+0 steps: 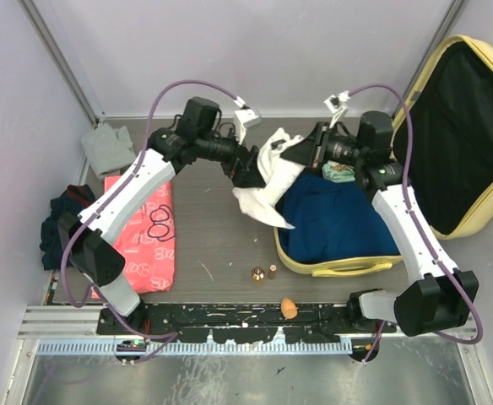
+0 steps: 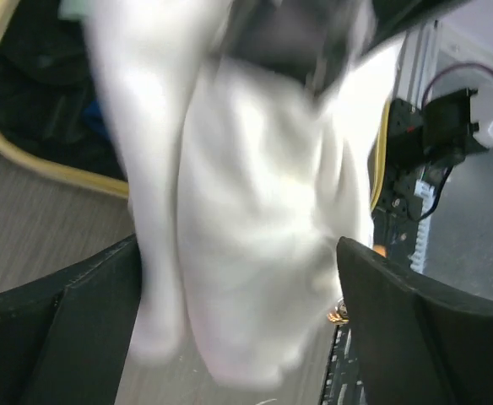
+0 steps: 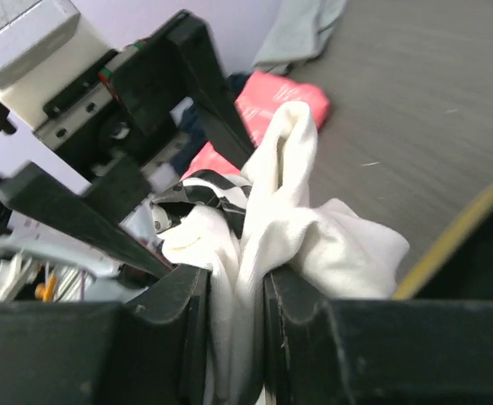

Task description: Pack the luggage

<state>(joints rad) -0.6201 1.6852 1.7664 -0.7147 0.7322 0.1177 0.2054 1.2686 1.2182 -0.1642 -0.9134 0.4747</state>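
- Now we are pinching the white cloth [image 3: 314,236] in our right gripper [image 3: 236,295], with the jaws clenched on its bunched folds.
- We are holding our left gripper [image 2: 238,278] with its jaws spread wide, and the cloth is hanging between its fingers [image 2: 61,329].
- The luggage [image 1: 335,267] is lying unzipped at the right of the top view, its lid leaning back at upper right and a navy cloth [image 1: 339,224] filling its base.
- A pink cloth [image 1: 149,236] is lying at the left.
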